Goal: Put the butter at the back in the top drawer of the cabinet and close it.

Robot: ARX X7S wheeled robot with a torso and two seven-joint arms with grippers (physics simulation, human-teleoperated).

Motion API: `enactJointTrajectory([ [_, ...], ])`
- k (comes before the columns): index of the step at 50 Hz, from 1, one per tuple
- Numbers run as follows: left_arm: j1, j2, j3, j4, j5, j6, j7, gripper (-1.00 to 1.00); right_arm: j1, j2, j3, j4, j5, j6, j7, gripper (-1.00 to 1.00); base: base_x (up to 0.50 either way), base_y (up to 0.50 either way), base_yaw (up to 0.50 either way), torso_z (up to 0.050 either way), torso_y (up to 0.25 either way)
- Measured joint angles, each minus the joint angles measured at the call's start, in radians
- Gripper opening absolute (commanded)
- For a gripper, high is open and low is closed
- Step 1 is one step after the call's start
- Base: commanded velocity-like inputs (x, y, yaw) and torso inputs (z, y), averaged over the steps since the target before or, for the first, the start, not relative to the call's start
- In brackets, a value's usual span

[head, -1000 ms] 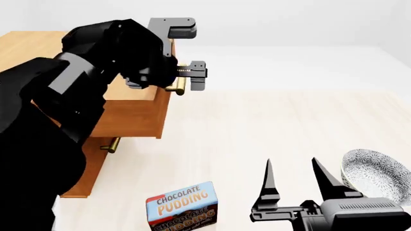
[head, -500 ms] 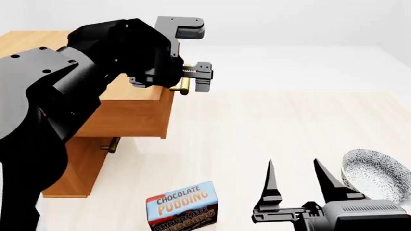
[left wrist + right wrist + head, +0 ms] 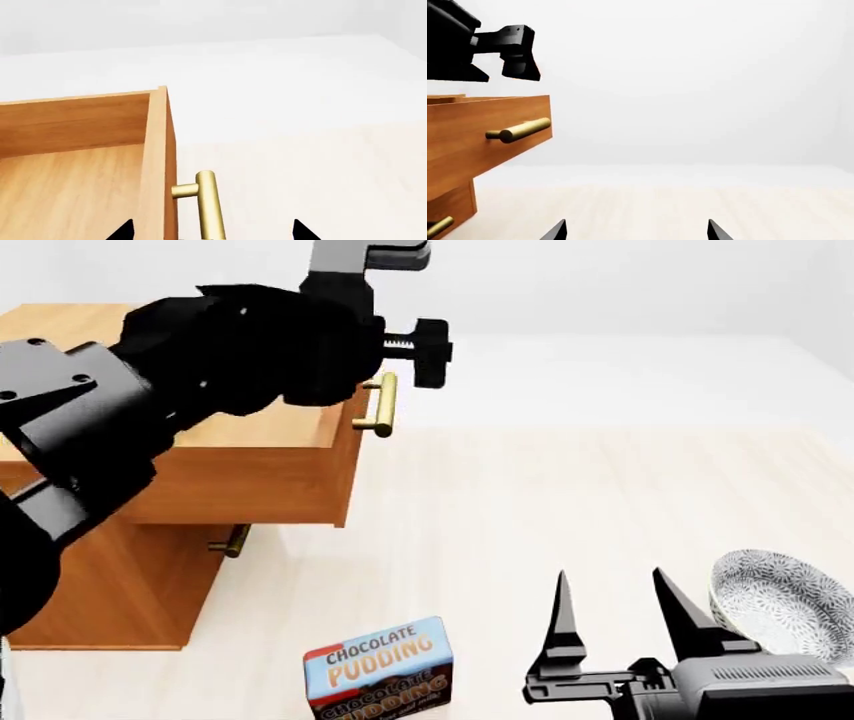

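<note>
Top drawer (image 3: 254, 480): pulled open. Left gripper (image 3: 400, 300): has lifted off the brass handle (image 3: 379, 405), jaws spread, empty. Right gripper (image 3: 617, 625): open, idle. Butter: not visible; fetching it comes next.

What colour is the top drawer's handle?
Brass gold handle, clearest in the left wrist view.

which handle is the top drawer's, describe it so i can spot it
Find the big wooden cabinet. Its top drawer juts out open, and the brass handle is on its front. The other visible handle sits lower, tucked beneath that drawer.
</note>
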Motion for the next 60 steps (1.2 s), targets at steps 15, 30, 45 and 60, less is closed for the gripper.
enactJointTrajectory([
  [15, 0.035, -0.348, -0.045, 0.72, 0.33, 0.328, -0.312, 1.0, 0.015, 0.006, 0.008, -0.02, 0.012, 0.023, 0.016, 1.0, 0.0, 0.0, 0.0, 0.0, 0.0],
  [30, 0.218, -0.763, 0.076, 1.346, 0.855, 0.458, -0.613, 1.0, 0.064, 0.004, 0.047, -0.07, 0.058, 0.117, 0.084, 1.0, 0.0, 0.0, 0.0, 0.0, 0.0],
  [45, 0.455, -1.015, 0.199, 1.516, 1.287, 0.647, -0.73, 1.0, 0.123, -0.104, 0.088, -0.096, 0.062, 0.277, 0.315, 1.0, 0.0, 0.0, 0.0, 0.0, 0.0],
  [60, 0.576, -1.104, 0.249, 1.499, 1.468, 0.81, -0.754, 1.0, 0.139, -0.269, 0.115, -0.081, -0.061, 0.406, 0.654, 1.0, 0.0, 0.0, 0.0, 0.0, 0.0],
])
